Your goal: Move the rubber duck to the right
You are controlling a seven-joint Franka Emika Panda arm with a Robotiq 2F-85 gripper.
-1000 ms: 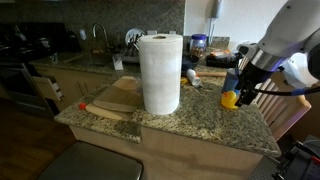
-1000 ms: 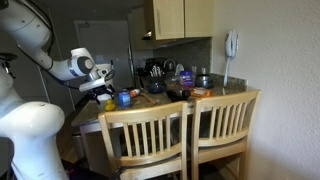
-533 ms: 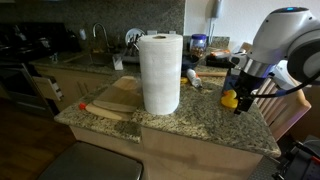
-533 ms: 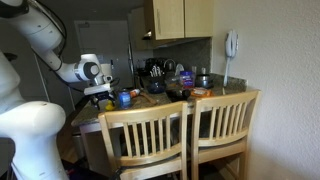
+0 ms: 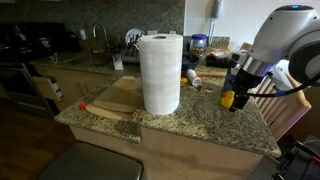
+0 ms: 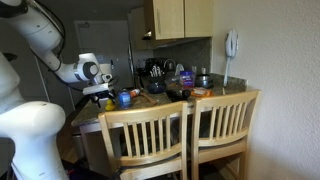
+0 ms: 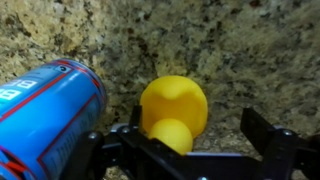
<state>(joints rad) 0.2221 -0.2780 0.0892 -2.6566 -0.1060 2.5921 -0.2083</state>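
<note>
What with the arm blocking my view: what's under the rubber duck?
Granite counter shows all around the rubber duck; the patch directly beneath is covered. The blue can is beside it.

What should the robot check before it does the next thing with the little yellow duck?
1. Small yellow rubber duck sits between the fingers of the end effector: ok.
2. End effector shut on the duck: not ok. It is open, with a gap on one side.
3. Blue cylindrical can clear of the fingers: cannot tell. It lies right beside one finger.
4. Bare speckled granite counter on the duck's side away from the can: ok.
5. Tall white paper-towel roll standing apart from the arm: ok.
</note>
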